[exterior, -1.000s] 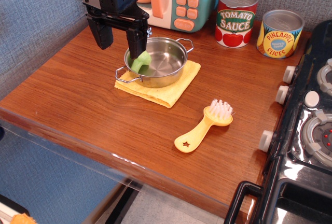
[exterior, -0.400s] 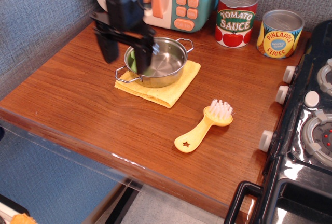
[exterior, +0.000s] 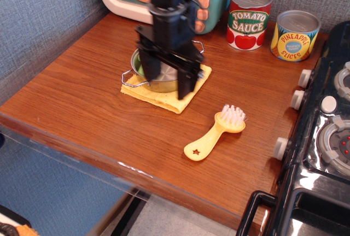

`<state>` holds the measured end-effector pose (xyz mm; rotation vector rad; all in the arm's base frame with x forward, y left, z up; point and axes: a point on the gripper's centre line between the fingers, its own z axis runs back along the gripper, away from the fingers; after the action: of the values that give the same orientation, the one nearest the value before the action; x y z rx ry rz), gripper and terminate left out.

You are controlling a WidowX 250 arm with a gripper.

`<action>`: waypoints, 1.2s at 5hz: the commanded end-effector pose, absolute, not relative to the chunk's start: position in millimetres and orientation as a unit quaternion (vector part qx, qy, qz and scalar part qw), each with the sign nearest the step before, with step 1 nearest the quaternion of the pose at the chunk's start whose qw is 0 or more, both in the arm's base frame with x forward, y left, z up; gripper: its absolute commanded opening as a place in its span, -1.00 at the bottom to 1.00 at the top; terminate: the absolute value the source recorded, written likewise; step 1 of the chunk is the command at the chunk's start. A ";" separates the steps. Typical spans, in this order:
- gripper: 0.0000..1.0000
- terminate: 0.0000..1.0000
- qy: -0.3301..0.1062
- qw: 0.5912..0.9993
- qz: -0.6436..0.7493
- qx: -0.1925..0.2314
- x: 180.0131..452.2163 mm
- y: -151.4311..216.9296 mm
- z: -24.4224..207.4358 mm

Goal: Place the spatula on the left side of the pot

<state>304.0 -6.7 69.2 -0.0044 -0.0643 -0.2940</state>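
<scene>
Approach step: the hand (exterior: 167,78), fingers spread and empty, is held over the pot (exterior: 162,72), while the spatula (exterior: 214,133) lies untouched on the desk (exterior: 82,94) to the pot's right; a descent onto its handle is judged necessary next.

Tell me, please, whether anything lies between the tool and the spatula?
Nothing visible does. The open tool hangs over the pot, and only bare wood separates it from the spatula lying to the right front.
</scene>
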 end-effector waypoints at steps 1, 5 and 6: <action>1.00 -1.00 -0.044 0.976 -0.211 -0.015 291.4 -55.0 68.7; 1.00 -1.00 -0.025 0.977 -0.213 -0.012 296.3 -60.1 13.6; 1.00 -1.00 -0.030 0.977 -0.212 -0.007 300.3 -63.3 11.2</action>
<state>302.0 -63.5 6.9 -0.0148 -0.0435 -0.4160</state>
